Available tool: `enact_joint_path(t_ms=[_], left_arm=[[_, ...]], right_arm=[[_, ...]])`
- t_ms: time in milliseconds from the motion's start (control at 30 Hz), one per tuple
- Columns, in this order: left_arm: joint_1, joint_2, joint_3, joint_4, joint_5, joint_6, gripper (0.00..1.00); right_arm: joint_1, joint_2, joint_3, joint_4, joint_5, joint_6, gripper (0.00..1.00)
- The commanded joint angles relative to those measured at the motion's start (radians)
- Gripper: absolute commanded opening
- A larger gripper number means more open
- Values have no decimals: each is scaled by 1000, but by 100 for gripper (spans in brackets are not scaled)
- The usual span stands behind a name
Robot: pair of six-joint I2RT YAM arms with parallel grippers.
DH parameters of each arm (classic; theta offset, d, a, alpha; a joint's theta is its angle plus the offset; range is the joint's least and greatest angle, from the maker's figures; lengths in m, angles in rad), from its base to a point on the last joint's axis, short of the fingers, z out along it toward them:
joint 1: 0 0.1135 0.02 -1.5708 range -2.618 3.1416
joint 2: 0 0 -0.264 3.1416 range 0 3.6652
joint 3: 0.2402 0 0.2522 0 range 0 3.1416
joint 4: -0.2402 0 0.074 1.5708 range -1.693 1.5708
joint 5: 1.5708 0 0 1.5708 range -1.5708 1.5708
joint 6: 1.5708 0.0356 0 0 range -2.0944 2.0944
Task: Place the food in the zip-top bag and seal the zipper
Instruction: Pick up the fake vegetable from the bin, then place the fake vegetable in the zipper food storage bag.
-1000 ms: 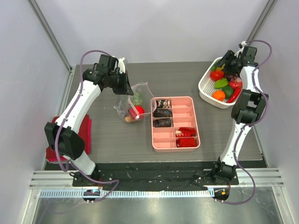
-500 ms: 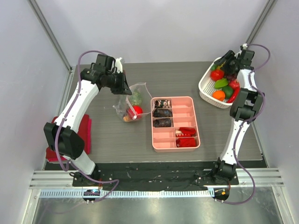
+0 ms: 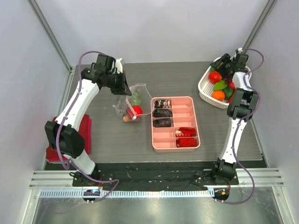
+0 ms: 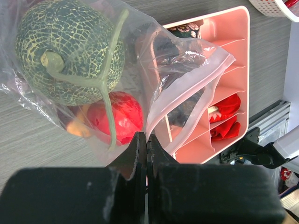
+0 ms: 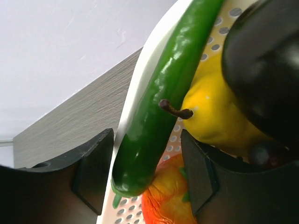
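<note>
Right fingers [image 5: 93, 172], spread astride the chili [image 5: 159, 102], should close mid-length; left fingers [image 4: 135, 154], clenched on the bag [image 4: 187, 70] edge, hold it open.

Melon [image 4: 65, 51] cut off at top edge — dark fruit [image 5: 261, 70] cropped right, unidentifiable.

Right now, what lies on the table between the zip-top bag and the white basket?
The far end of the pink compartment tray, beside the zip-top bag; past it, bare table up to the white basket. The top view shows it.
</note>
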Motion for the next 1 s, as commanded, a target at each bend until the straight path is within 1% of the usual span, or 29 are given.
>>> enact_joint_path(t_ms=[0,100,133,267,300,367,400,467,533,600,633,667,733,767,833,867,900,933,967], left_arm=[[9,1,45,7,14,7,0],[11,4,46,5,14,7,0],[9,5,48,4,14,5,0],[12,11,56,2,23,7,0],[12,13,54,2,26,4,0],[14,10,51,4,33,2,0],[15,7,45,7,33,-1,0],[17,1,40,15,36,-2,0],[25,-1,39,19,56,-11,0],[35,2,37,25,92,-24,0],[51,2,36,35,109,-43,0],[57,7,34,38,125,-51,0],[71,7,34,41,157,-67,0],[72,4,31,48,163,-67,0],[74,1,22,53,174,-68,0],[74,-7,19,61,175,-68,0],[74,-9,14,67,178,-70,0],[74,-12,7,70,186,-71,0],[74,-21,3,78,189,-73,0]], right_arm=[[4,16,66,85,-22,59,62],[3,-2,71,95,-31,69,53],[0,-11,66,95,-36,81,47],[-12,-66,25,99,-62,128,29],[-17,-77,1,101,-66,139,23],[-29,-117,-23,101,-89,184,17],[-32,-134,-50,99,-99,199,10],[-37,-187,-78,105,-146,230,3],[-32,-227,-112,110,-183,239,1],[-13,-299,-139,98,-238,198,1],[-5,-327,-142,75,-252,170,1],[4,-377,-151,49,-284,97,1],[40,-444,-171,-22,-312,20,1],[55,-512,-199,-48,-327,-12,1],[109,-577,-225,-158,-378,-136,1],[132,-649,-251,-266,-382,-186,1],[188,-683,-269,-317,-392,-294,1],[219,-723,-286,-366,-401,-344,1],[251,-781,-312,-476,-405,-400,1]])
